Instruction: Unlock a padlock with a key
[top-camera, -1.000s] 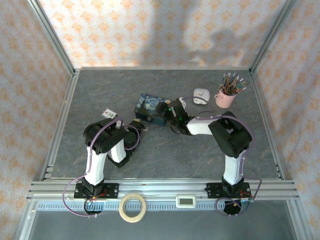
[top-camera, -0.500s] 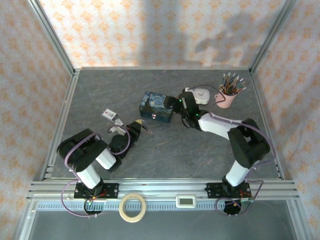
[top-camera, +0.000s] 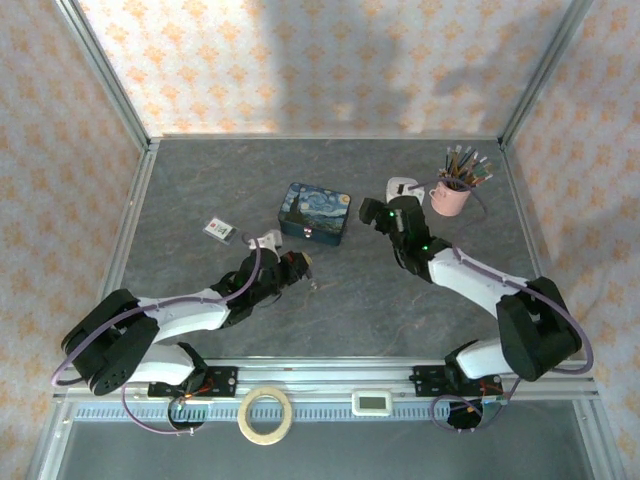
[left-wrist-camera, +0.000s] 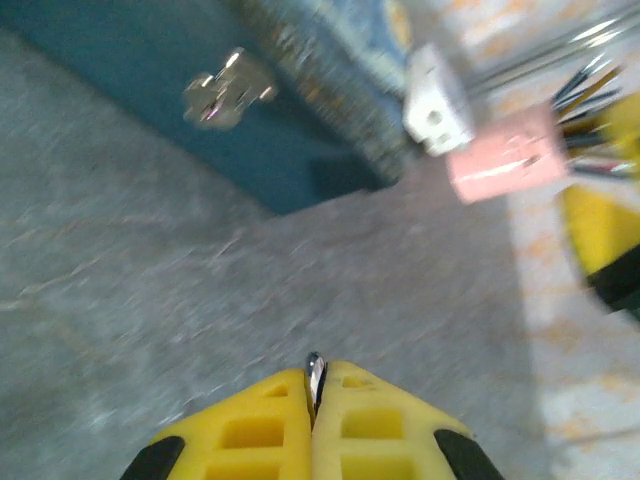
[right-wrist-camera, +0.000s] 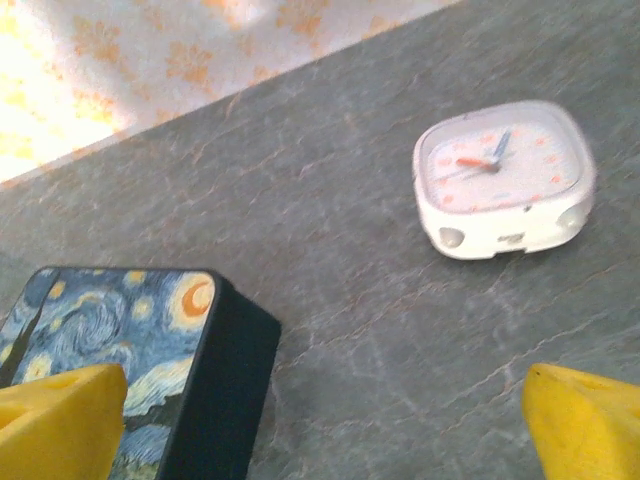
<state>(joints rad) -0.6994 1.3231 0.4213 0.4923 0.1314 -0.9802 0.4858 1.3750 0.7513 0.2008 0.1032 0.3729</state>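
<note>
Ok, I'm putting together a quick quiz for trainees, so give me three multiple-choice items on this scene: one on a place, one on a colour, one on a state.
1. Where is the clock?
A) on the table, between the tin and the cup
B) on top of the tin
C) hanging on the back wall

2. What colour is the cup?
A) green
B) pink
C) black

3. How is the left gripper?
A) wide open
B) shut on the clock
C) shut on the key

Answers:
1 A: the top view shows it on the table between them.
2 B: its wall is pink.
3 C: the left wrist view shows a thin metal blade pinched between closed fingers.
</note>
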